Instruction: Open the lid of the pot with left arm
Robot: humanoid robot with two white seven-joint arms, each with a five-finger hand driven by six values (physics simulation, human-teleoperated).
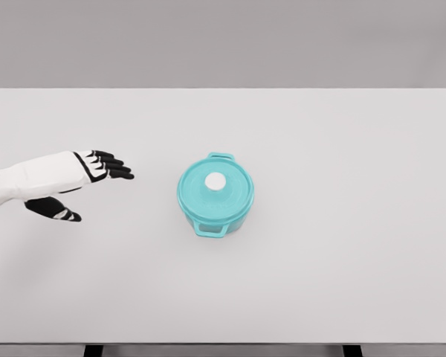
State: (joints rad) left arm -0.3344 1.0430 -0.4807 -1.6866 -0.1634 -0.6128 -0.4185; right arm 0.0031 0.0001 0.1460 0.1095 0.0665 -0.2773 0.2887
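Teal pot (215,195), round, two loop handles, lid (215,187) on with white knob (215,181), mid-worktop (342,260). Left hand (97,166) well left of pot, fingers spread, holding nothing.

The left arm (30,181) was cut off by the picture's left edge, so that only its forearm and the left hand (85,182) showed. The lid (215,187) hid the inside of the pot (217,220), and most of the pot's wall lay concealed beneath it. The table (357,245) ran out of the picture at both sides; its dark legs (94,350) were cut off by the bottom edge.
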